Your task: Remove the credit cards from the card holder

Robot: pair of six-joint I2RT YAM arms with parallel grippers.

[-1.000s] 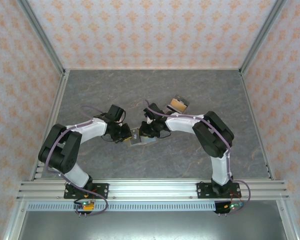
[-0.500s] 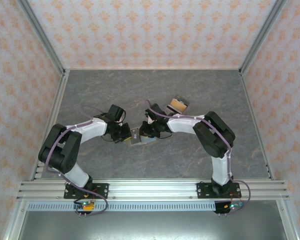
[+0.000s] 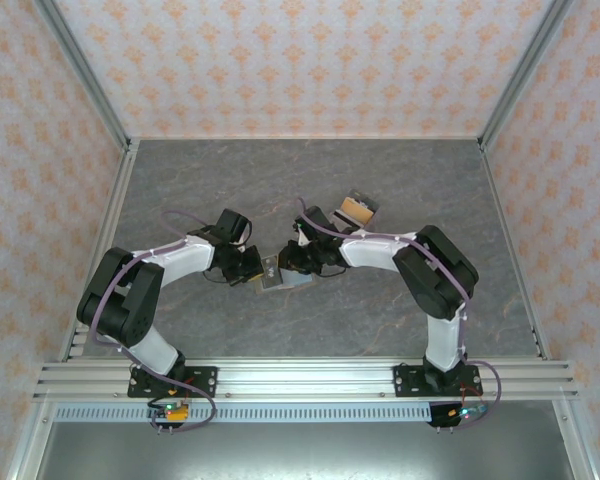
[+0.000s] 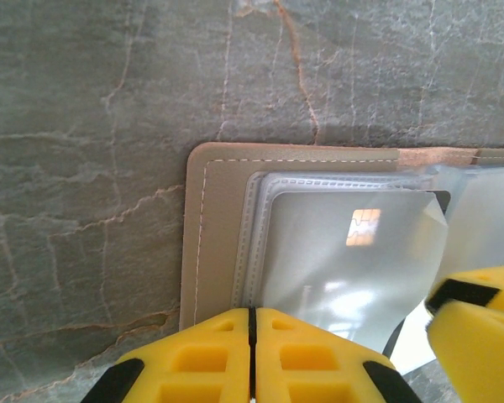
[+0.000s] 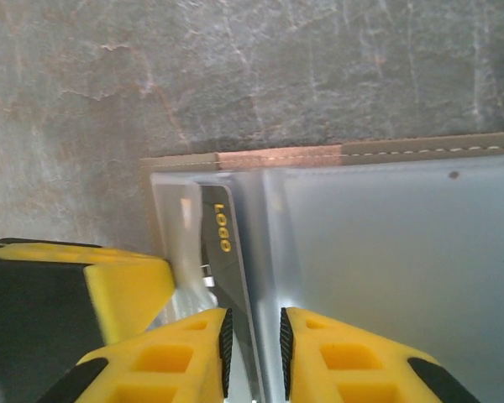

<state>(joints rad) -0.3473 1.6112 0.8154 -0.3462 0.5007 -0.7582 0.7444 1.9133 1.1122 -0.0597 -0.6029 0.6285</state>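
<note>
One card holder (image 3: 277, 277): we see it lying open and flat on the table, between the two wrists, with a taupe border outside and clear sleeves (image 4: 344, 260) inside.
Dark card (image 5: 222, 239): it sits in a sleeve at one end of the card holder and carries gold figures. We cannot tell whether the other sleeves hold cards.
Right gripper (image 5: 253, 327): its fingers are part open over the card holder, with a thin pale leaf of it between them, just beside the dark card.
Left gripper (image 4: 250, 323): its fingers are pressed together with no gap at the card holder's edge, over the taupe border. We cannot tell whether anything is nipped there.
Tips: the two grippers are very close, and each wrist view catches a yellow finger of the other.
Table (image 3: 400, 180): grey and marbled.
Glossy piece (image 3: 357, 209): tan and dark, lying beyond the right wrist, apart from the card holder.
Walls (image 3: 300, 60): pale with an orange pattern.
</note>
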